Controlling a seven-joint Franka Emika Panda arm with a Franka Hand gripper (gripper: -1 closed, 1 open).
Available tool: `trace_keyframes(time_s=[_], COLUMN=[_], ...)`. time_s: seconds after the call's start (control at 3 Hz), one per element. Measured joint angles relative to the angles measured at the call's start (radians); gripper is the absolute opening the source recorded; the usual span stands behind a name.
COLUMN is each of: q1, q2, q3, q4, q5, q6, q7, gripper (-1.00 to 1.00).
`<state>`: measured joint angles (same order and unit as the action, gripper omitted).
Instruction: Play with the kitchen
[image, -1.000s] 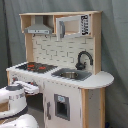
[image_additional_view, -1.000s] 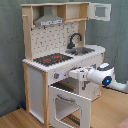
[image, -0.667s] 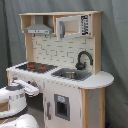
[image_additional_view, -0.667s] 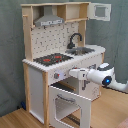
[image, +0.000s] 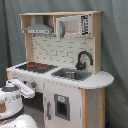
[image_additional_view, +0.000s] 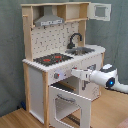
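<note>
Kitchen (image_additional_view: 55, 60) upright against grey backdrop, oven door (image_additional_view: 70, 106) hanging open. Gripper (image_additional_view: 75, 73) at front knob panel; jaws' state: cannot tell. Judgement: approach knobs slowly, squarely, avoid door.

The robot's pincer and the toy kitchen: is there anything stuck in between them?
No, nothing visible is in the way. In the second exterior view the pincer is right up at the front of the kitchen, by the knob panel under the stovetop. The open oven door hangs below it, not between.
</note>
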<state>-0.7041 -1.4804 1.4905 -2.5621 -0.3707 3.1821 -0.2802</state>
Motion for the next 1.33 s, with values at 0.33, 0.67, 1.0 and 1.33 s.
trace_keyframes(time_s=[0.33, 0.67, 1.0, 1.33], q1=[0.067, 0.086, 0.105, 0.131], q2=[0.000, -0.004, -0.006, -0.011], q3=[-0.063, -0.175, -0.271, -0.377], q4=[-0.003, -0.008, -0.017, -0.026], q5=[0.002, 0.001, 0.000, -0.002], q6=[-0.050, -0.075, -0.095, -0.129], q7=[0.015, -0.011, -0.060, -0.125], gripper=[1.00, 1.00, 1.00, 1.00])
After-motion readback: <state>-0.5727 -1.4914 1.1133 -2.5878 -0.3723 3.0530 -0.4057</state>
